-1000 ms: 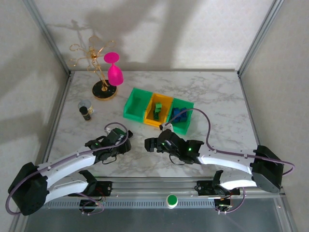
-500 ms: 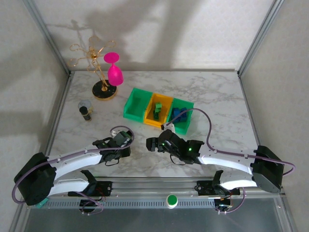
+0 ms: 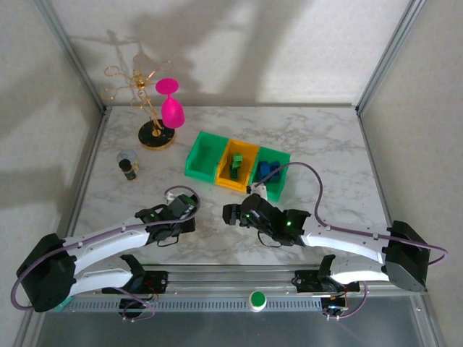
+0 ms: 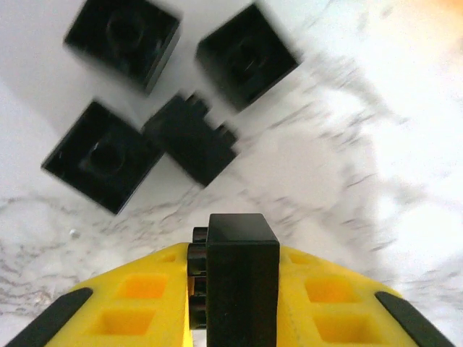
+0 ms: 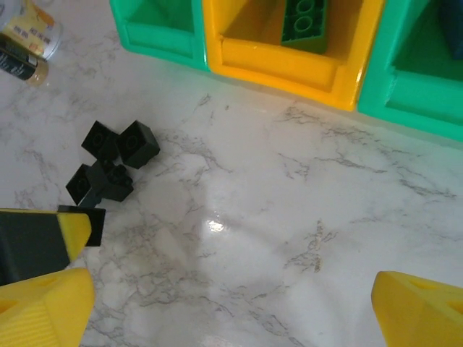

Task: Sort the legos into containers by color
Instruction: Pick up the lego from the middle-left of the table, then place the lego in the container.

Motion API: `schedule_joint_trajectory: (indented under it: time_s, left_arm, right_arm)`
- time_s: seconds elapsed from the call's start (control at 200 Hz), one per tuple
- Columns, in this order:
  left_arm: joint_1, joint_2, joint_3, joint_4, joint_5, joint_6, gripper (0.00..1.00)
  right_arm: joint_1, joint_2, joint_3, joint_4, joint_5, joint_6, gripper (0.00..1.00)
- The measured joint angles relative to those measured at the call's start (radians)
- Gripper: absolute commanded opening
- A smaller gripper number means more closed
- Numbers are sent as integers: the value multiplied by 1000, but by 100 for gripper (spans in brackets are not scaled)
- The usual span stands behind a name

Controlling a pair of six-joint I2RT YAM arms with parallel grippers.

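Observation:
My left gripper (image 4: 234,253) is shut on a black lego (image 4: 243,296), clamped upright between its yellow fingers (image 4: 137,300) just above the marble. Several more black legos (image 4: 189,139) lie loose close ahead of it. In the top view the left gripper (image 3: 185,220) sits at the table's near middle, with the right gripper (image 3: 231,215) a short way to its right. The right gripper (image 5: 231,311) is open over bare marble, the black legos (image 5: 110,162) to its left. The containers (image 3: 194,165) stand behind: a green lego (image 5: 307,20) in the yellow one (image 5: 289,69), blue legos (image 3: 269,172) in the right green one.
A small dark-capped bottle (image 3: 129,165) stands at the left, with a gold jewellery stand (image 3: 150,116) and a pink glass (image 3: 172,105) behind it. Metal frame posts and walls close in the table's sides. Open marble lies right of the bins.
The left gripper stayed at the pile of black legos and shut on one. The right arm crept slightly to the right, its jaws still open.

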Motion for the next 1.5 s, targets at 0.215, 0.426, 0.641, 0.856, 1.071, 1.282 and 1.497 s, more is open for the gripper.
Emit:
schedule_joint_trajectory:
  time_s: [0.215, 0.426, 0.641, 0.856, 1.071, 1.282, 1.497]
  left_arm:
    - [23, 88, 256, -8, -54, 85, 24]
    - [94, 260, 427, 31, -60, 174, 24]
    - [190, 446, 554, 71, -56, 247, 23]
    - [259, 667, 680, 122, -26, 304, 26]
    - [267, 843, 803, 140, -8, 348, 38]
    - [277, 872, 819, 135, -12, 362, 45]
    - [277, 869, 819, 134, -11, 362, 42]
  right_arm:
    - [-51, -27, 0, -11, 2, 37, 99]
    - [-82, -24, -19, 23, -10, 51, 99]
    - [-116, 25, -48, 54, -35, 62, 99]
    - [-128, 31, -49, 76, -44, 62, 99]
    - [-132, 31, -50, 80, -52, 62, 99]
    - [-136, 17, -62, 76, -52, 61, 99]
    - [-143, 13, -62, 76, -51, 58, 99]
